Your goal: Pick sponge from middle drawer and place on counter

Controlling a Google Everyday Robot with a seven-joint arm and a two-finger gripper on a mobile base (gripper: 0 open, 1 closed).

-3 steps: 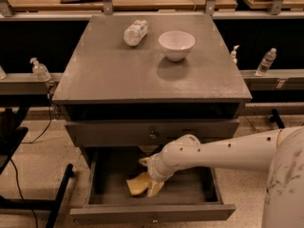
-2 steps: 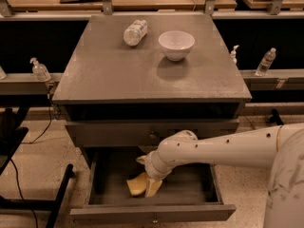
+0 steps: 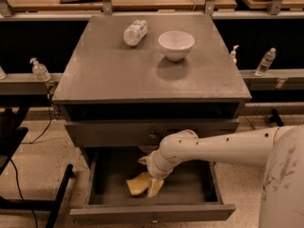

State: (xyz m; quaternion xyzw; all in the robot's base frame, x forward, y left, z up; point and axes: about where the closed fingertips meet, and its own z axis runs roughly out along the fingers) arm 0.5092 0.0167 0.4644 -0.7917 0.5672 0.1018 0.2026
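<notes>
Grey wood makes the cabinet, and its flat top is the table (image 3: pixel 118 75). A white bowl (image 3: pixel 176 44) stands on the table near the back. A clear plastic bottle (image 3: pixel 135 32) lies on its side just left of the bowl, not touching it. The bottle has a pale label, but the words on it cannot be read.

Low down, the middle drawer (image 3: pixel 190 212) is pulled out toward us. The pale yellow sponge (image 3: pixel 136 185) lies inside it, on the drawer floor, a bit left of the middle. The robot's white arm (image 3: pixel 223 146) comes in from the right and bends down into the drawer. Its gripper (image 3: pixel 154 186) is right at the sponge and touches its right edge. The jaws are wide open, and they do not have hold of the sponge.

A pump bottle (image 3: pixel 40 70) stands on the rail to the left. A water bottle (image 3: pixel 266 61) stands on the rail to the right.
</notes>
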